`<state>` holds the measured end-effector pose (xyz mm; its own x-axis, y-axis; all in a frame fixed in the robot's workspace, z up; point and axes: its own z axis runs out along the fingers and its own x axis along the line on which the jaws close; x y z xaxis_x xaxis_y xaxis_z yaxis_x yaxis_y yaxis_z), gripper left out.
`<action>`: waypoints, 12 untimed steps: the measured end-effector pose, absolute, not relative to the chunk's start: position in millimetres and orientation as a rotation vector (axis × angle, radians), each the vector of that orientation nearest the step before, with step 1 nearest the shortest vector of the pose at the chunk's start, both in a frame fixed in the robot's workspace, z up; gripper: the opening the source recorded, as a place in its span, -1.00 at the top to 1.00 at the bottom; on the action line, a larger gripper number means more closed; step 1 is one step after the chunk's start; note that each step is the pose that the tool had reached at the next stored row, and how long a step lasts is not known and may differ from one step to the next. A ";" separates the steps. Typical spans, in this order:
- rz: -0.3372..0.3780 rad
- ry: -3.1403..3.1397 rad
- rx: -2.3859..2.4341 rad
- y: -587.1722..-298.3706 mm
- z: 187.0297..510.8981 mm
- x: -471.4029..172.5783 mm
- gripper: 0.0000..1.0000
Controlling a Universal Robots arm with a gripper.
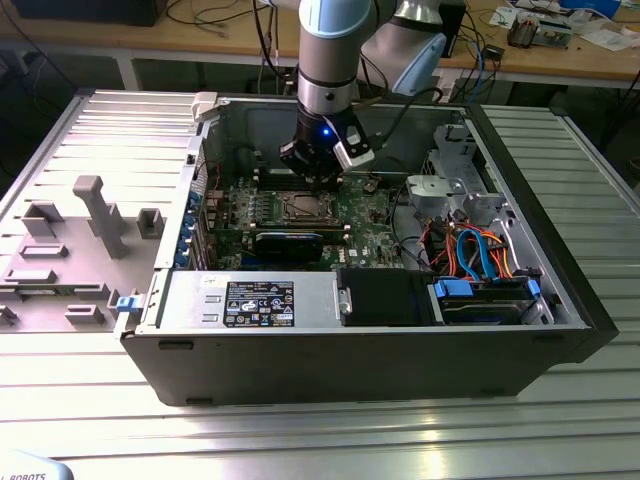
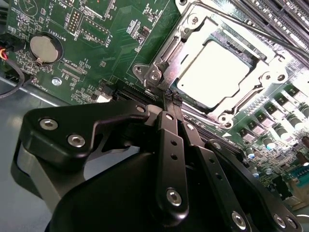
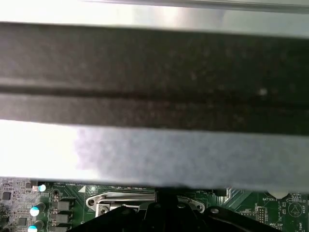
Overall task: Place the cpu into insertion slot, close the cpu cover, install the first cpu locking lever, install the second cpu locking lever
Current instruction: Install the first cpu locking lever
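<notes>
Poised over the green board [image 1: 300, 215] inside the open computer case [image 1: 400, 340], the claw [image 1: 318, 178] is hanging just beside the far edge of the socket [image 1: 303, 207] in the exterior view. In the second wrist view its two black fingers [image 2: 170, 113] are pressing together into a closed point [image 2: 172, 98], gripping nothing, and that point is sitting right at the socket's [image 2: 219, 72] silver rim, near a corner screw. The chip [image 2: 212, 71] is lying flat in the socket, with the shiny cover frame [image 2: 181, 46] lying around it. A coin battery [image 2: 46, 47] is sitting well apart on the board [image 2: 96, 43].
</notes>
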<state>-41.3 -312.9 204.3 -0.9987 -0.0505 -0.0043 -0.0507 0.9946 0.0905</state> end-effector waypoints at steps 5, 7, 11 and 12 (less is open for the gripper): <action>0.137 3.135 -0.080 -312.6 203.7 -40.9 0.79; 0.131 3.136 -0.080 -312.5 202.5 -40.6 0.79; 0.131 3.136 -0.080 -312.2 200.5 -40.1 0.79; 0.131 3.136 -0.079 -312.1 200.1 -39.9 0.79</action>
